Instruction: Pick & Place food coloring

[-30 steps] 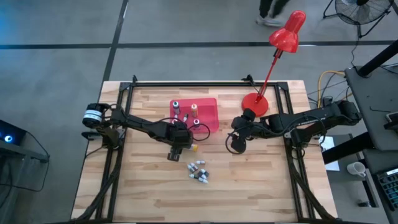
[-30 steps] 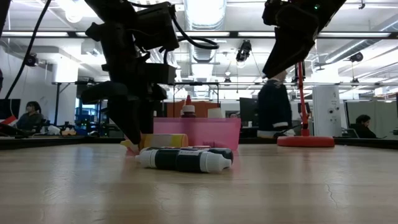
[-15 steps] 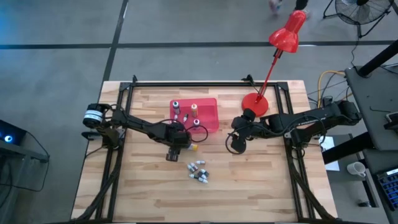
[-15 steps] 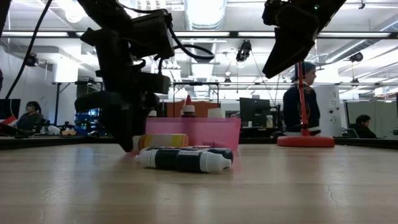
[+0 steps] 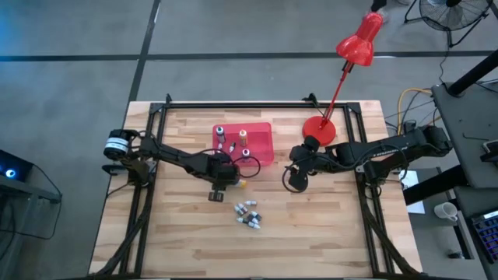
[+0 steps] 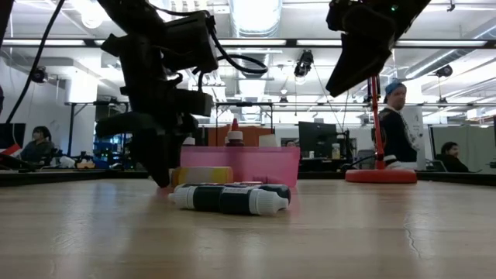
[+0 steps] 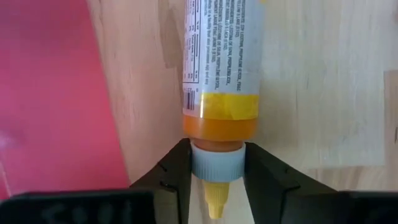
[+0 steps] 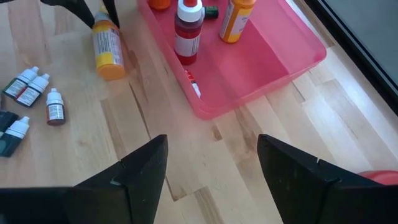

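A yellow-orange dropper bottle (image 7: 221,74) with a white collar and yellow tip lies on its side on the wood beside the red tray (image 5: 263,134); it also shows in the high view (image 5: 240,184). My left gripper (image 7: 216,163) (image 5: 223,179) is shut on its cap end. A cluster of tiny food coloring bottles (image 5: 249,214) (image 6: 229,198) lies on the table nearer the front edge. More bottles (image 8: 188,31) stand upright in the tray. My right gripper (image 5: 294,180) (image 8: 211,168) hangs open above the table, right of the tray. My left gripper pinches the yellow-orange bottle's white collar (image 7: 216,158), just below the tip, between its two fingers (image 7: 174,171). They come down from above, slanting in from the table's left, and lie across the bottle. The bottle's body rests flat on the table beside the tray.
A red desk lamp stands on its round base (image 5: 319,128) at the table's far right. A black frame rail (image 5: 233,105) runs along the far edge. Bare wood lies in front of the bottle cluster and to the left of it. A person (image 6: 399,124) is in the room behind.
My left gripper has shifted slightly toward the table's left edge and straightened from a slant to nearly upright over the bottle's cap end. The yellow-orange bottle has stayed lying where it was. A person has walked across the room behind.
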